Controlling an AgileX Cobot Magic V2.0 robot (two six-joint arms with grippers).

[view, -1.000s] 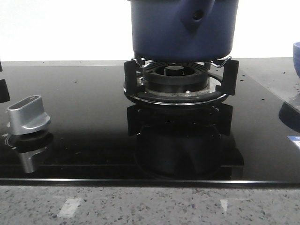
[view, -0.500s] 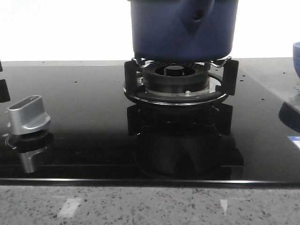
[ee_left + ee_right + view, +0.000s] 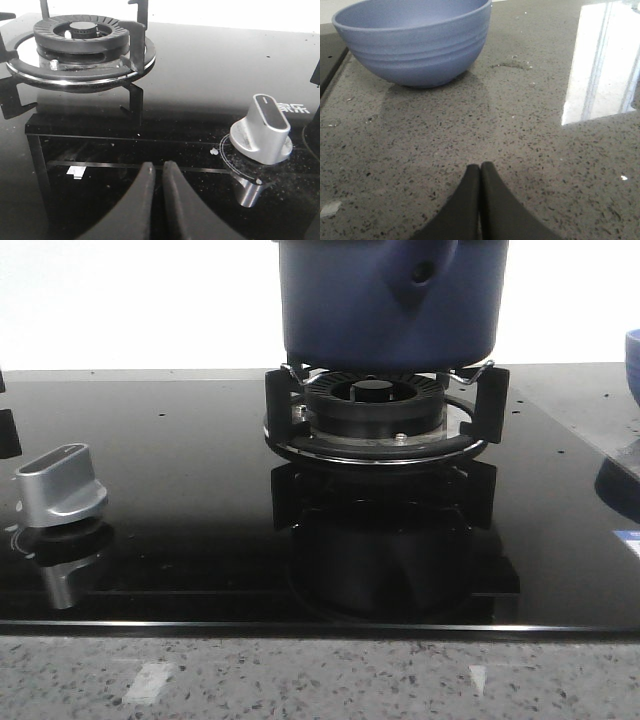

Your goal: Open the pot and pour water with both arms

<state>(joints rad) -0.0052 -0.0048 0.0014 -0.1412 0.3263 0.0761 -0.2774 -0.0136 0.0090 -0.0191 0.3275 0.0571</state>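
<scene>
Nothing has moved since the earlier frames: the pot (image 3: 390, 305) sits on the burner grate (image 3: 385, 420). Left gripper (image 3: 156, 195) hovers nearly closed, empty, above the glass hob (image 3: 200, 75); right gripper (image 3: 480, 200), closed, empty, hangs over the bench (image 3: 545, 165) near a blue bowl (image 3: 415, 40).

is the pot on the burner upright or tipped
Upright. In the front view the pot sits level on the burner's supports, base flat, handle stub facing the camera. Its top is cropped, so whether it has a lid cannot be told.
</scene>
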